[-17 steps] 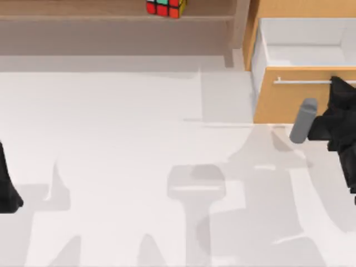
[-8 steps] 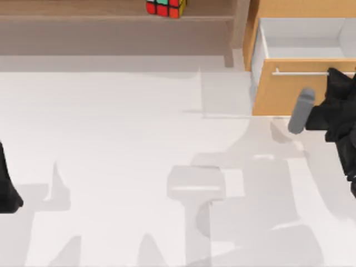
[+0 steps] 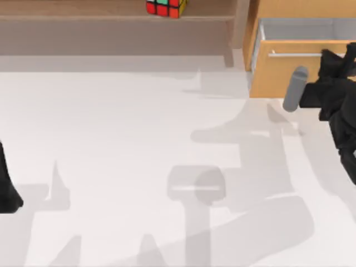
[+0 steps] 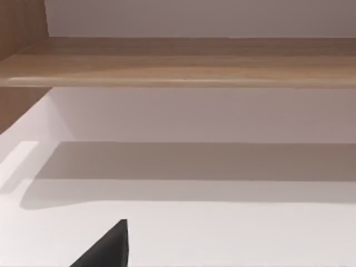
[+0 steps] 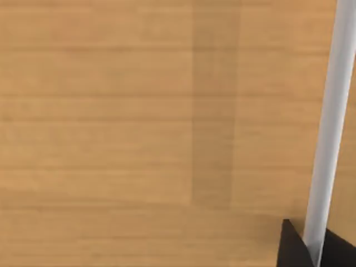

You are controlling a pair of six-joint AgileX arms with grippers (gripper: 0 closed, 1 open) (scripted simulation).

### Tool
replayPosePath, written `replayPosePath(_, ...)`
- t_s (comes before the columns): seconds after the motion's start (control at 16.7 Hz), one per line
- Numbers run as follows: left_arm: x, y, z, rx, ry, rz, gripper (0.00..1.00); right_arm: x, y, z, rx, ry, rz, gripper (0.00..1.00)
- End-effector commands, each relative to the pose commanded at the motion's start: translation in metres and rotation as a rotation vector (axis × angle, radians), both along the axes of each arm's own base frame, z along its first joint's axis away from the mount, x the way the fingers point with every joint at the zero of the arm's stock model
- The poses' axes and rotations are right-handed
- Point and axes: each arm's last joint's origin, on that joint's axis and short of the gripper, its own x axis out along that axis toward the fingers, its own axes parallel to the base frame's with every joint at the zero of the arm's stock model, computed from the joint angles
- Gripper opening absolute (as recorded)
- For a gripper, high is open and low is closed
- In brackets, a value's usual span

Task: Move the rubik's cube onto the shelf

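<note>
The rubik's cube [image 3: 166, 7] stands on the tan shelf [image 3: 83, 11] at the back of the table, near the shelf's upright post [image 3: 240, 25]. Neither gripper is close to it. My right gripper [image 3: 329, 56] is at the front of the orange-wood drawer [image 3: 283, 75] at the back right. In the right wrist view its dark fingertips [image 5: 290, 250] sit on either side of the silver bar handle [image 5: 328, 128], closed against it. My left gripper [image 3: 8, 186] is parked at the table's left edge. One black fingertip [image 4: 108, 249] of it shows, facing the shelf board [image 4: 178, 69].
The drawer cabinet [image 3: 303, 11] stands just right of the shelf post, its drawer open only a little. A grey cylinder [image 3: 295, 89] sticks out from the right wrist. White tabletop [image 3: 139, 139] stretches between the two arms.
The right gripper has moved toward the back with the handle, and the drawer has slid most of the way into the cabinet. The cube and left arm have not moved.
</note>
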Motion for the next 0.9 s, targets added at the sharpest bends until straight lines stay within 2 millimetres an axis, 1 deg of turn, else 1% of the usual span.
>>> replayPosePath(0.18, 0.000, 0.000, 0.000, 0.000, 0.000, 0.000, 1.00, 0.014, -0.001, 0.001, 0.001, 0.000, -0.001, 0.00)
replayPosePath(0.42, 0.000, 0.000, 0.000, 0.000, 0.000, 0.000, 1.00, 0.013, 0.000, 0.001, 0.003, 0.001, 0.000, 0.00)
replayPosePath(0.54, 0.000, 0.000, 0.000, 0.000, 0.000, 0.000, 1.00, 0.017, 0.000, 0.002, 0.004, -0.004, -0.001, 0.00)
replayPosePath(0.66, 0.000, 0.000, 0.000, 0.000, 0.000, 0.000, 1.00, 0.026, 0.000, 0.002, 0.003, -0.004, 0.000, 0.00)
replayPosePath(0.9, 0.000, 0.000, 0.000, 0.000, 0.000, 0.000, 1.00, 0.053, 0.001, -0.001, 0.001, 0.005, 0.005, 0.00)
